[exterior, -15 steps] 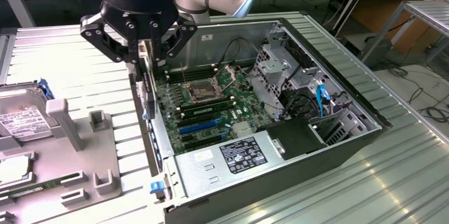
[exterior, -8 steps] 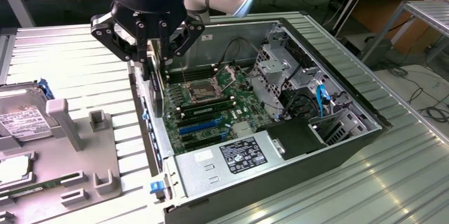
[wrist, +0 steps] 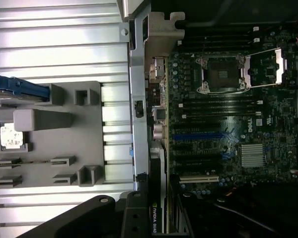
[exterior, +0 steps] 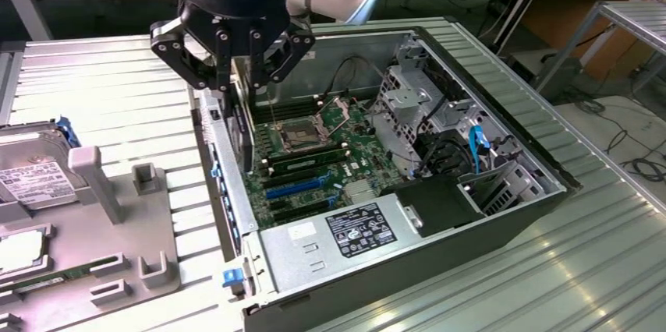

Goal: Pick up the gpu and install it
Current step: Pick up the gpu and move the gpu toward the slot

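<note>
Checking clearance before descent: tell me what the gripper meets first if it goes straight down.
The gpu in the gripper leads, and would likely touch the motherboard beside the case's rear wall first; depth is unclear.

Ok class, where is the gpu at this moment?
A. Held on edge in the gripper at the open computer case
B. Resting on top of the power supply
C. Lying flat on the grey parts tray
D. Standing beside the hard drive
A: the gripper has the gpu on edge between its fingers at the rear wall of the open computer case, next to the motherboard.
</note>
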